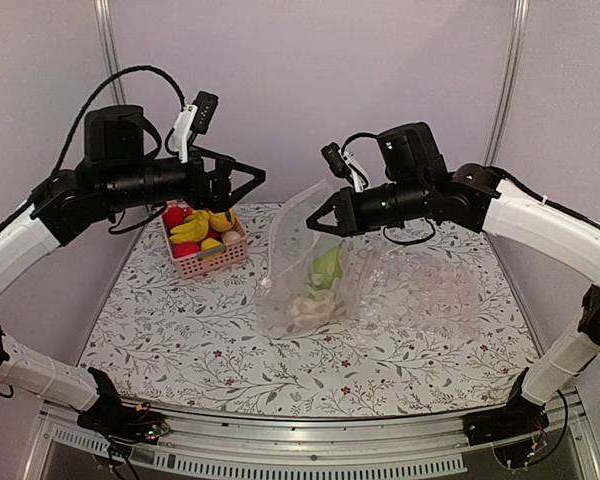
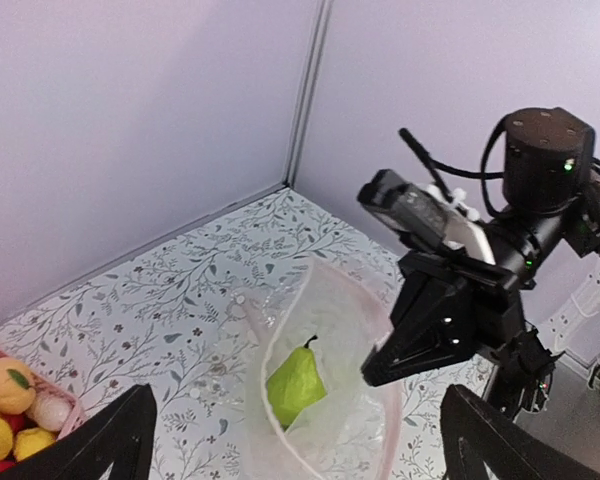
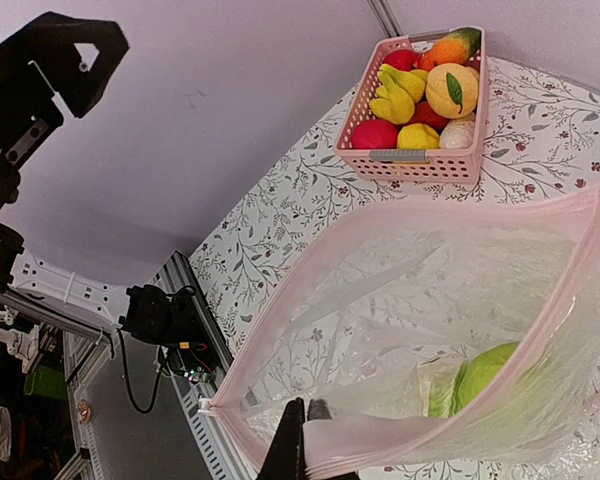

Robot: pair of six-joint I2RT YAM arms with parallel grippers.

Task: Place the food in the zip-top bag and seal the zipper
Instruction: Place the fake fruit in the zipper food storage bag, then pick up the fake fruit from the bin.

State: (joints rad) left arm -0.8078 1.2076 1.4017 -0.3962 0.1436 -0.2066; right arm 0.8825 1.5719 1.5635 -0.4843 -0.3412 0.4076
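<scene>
Left side: pink slatted basket [image 1: 208,260] at the far left of the floral-print table [image 1: 180,345], loaded with toy food: yellow banana [image 1: 189,231], red pieces, an orange one at the far corner. Left gripper [image 1: 244,188] hangs above the basket's right edge, jaws spread wide, nothing between them.

Centre: zip-top bag [image 1: 298,292] stands with its bottom on the table, mouth open and lifted. Inside it a green pear [image 1: 328,265] sits upright-ish above a whitish piece [image 1: 306,308] lying at the bottom. The zipper [image 3: 410,212], a pale pink strip, runs unsealed around the open mouth.

Right of centre: right gripper [image 1: 313,222] is clamped on the bag's rim, fingers [image 3: 292,448] pinching the zip strip and holding that edge up.

Right: a second, crinkled clear bag [image 1: 432,288] lies flat, touching the held bag.
</scene>
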